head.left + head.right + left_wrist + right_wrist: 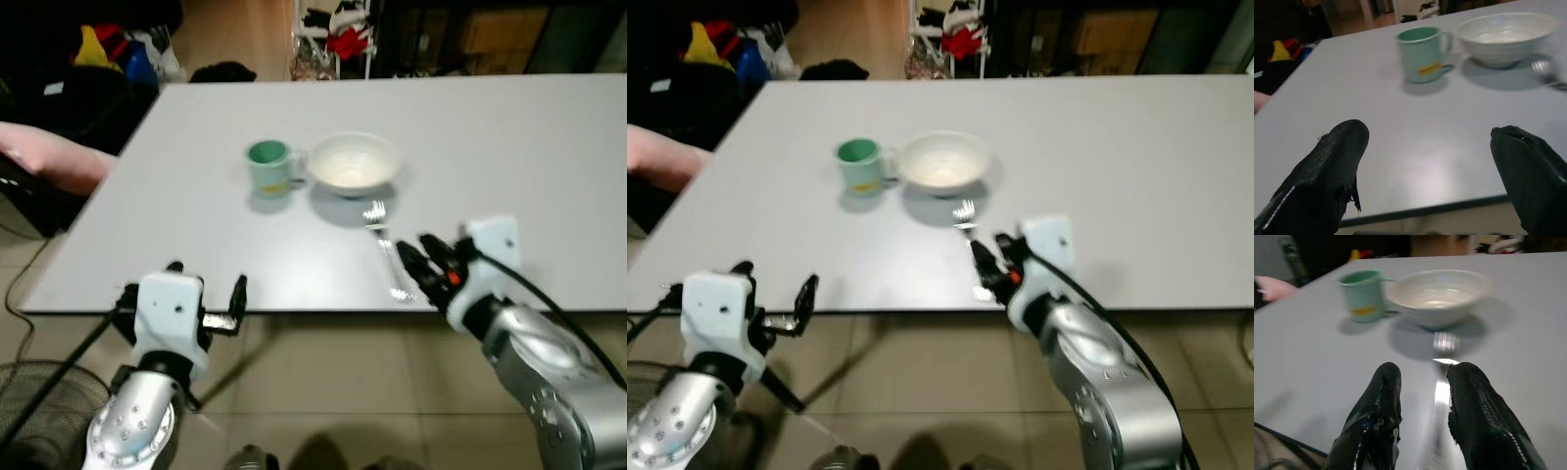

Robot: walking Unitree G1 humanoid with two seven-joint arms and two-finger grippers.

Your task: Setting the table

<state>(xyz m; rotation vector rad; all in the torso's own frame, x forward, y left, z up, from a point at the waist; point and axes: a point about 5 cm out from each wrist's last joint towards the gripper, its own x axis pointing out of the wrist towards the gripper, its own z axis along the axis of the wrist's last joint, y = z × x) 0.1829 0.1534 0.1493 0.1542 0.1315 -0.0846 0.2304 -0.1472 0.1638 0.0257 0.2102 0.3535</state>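
Setting: a tiled floor [323, 372] carrying a large pale grey worktop [509, 157]; beyond the worktop's far edge, dark furniture and a heap of red, yellow and blue items, blurred. A pink object [54, 157] lies at the worktop's left edge, too blurred to identify.

Landmark: white bowl [354, 163], upright, toward the middle of the worktop.

- Green mug [269, 166]: upright, just beside the bowl on its left, handle turned toward the bowl. A yellow mark shows on its side in the wrist views. Whether handle and bowl touch cannot be told.
- Metal fork [387, 250]: flat on the worktop on the near side of the bowl, tines close to the bowl's shadow, handle running toward the worktop's near edge.
- Right claw [419, 266]: at the near edge of the worktop, on the near side of the bowl, fingers pointing toward it. In the right wrist view the two black fingers [1476, 416] stand a narrow gap apart, with the fork's handle seen through that gap; the fingers are well above the handle, not touching it.
- Left claw [208, 294]: raised above the level of the worktop, at its near edge, well to the near left of the bowl, fingers spread wide, holding nothing.
- Black cable [20, 284]: on the floor, left of the worktop.
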